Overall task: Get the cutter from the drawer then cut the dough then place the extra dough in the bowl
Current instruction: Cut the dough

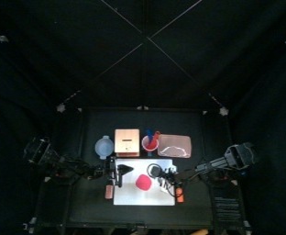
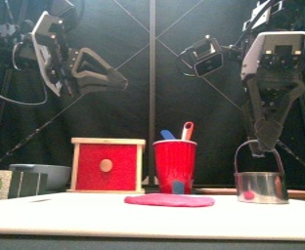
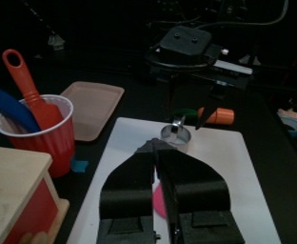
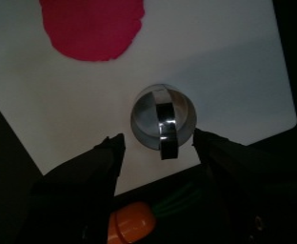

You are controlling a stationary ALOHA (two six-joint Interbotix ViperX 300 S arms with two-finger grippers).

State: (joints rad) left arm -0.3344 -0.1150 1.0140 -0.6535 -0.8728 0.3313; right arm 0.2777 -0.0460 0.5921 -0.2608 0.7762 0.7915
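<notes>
Right wrist view: the right gripper [image 4: 162, 143] has its jaws spread astride the handle of the cutter [image 4: 146, 119], which stands on the white board [image 4: 227, 57] near the pink dough [image 4: 94, 29].

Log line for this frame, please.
cutter standing on board beside dough | dough: uncut | right gripper: at cutter handle | left gripper: raised, shut
</notes>
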